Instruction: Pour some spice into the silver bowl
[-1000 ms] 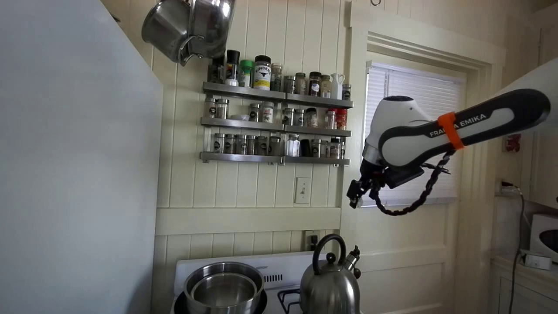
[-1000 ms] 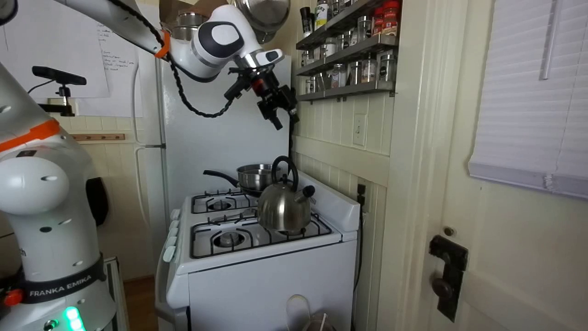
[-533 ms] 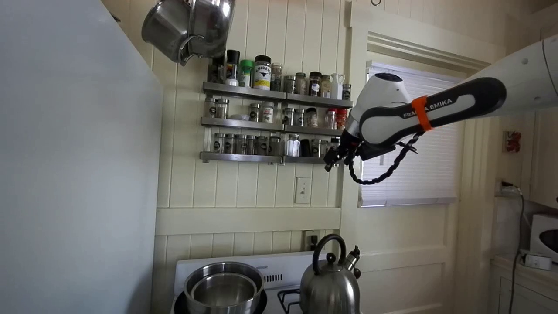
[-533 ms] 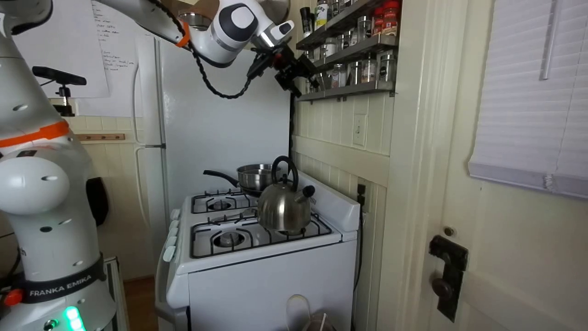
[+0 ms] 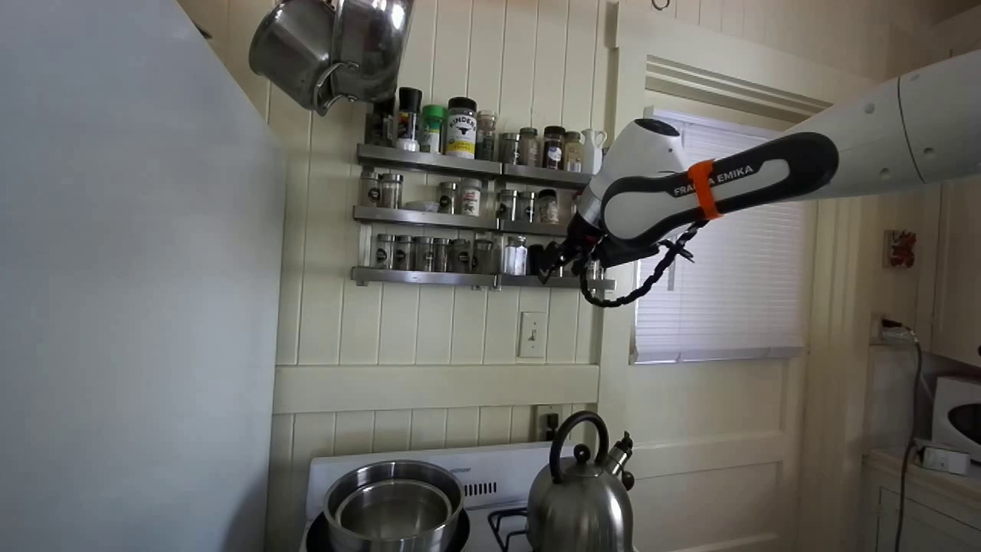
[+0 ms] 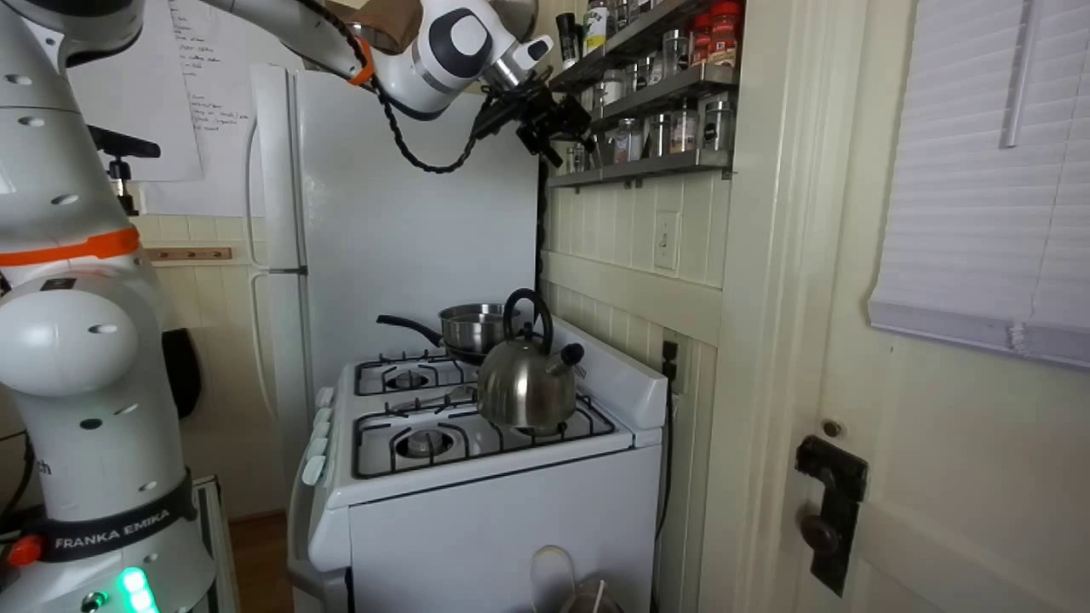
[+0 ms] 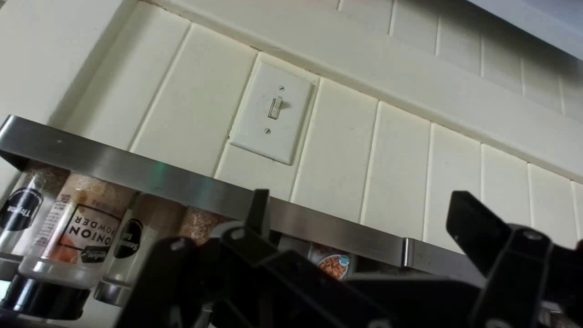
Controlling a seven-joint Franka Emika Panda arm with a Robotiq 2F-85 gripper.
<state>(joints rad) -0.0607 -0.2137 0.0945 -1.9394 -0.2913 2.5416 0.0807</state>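
Spice jars stand on the lowest steel shelf [image 5: 421,277], among them a clear jar with a silver lid [image 5: 515,257]. In the wrist view, which is upside down, an onion powder jar [image 7: 84,228], a thyme jar [image 7: 23,209] and a jar with a red food picture [image 7: 334,265] show. My gripper [image 5: 546,270] is open and empty in front of the lowest shelf, also in an exterior view [image 6: 574,153]. Its spread fingers [image 7: 360,195] hide part of the jars. The silver bowl [image 5: 395,469] sits on the stove with a smaller vessel inside it, below and apart from the gripper.
A steel kettle [image 5: 580,506] stands on the stove [image 6: 502,485]. Two upper shelves [image 5: 425,159] hold more jars. Metal pots [image 5: 295,54] hang at upper left, and the fridge [image 5: 138,307] stands beside the stove. A light switch [image 7: 273,111] is below the shelf.
My gripper has moved up and towards the shelves, from below the lowest shelf to just in front of it. It stays open. The jars, bowl and kettle have not moved.
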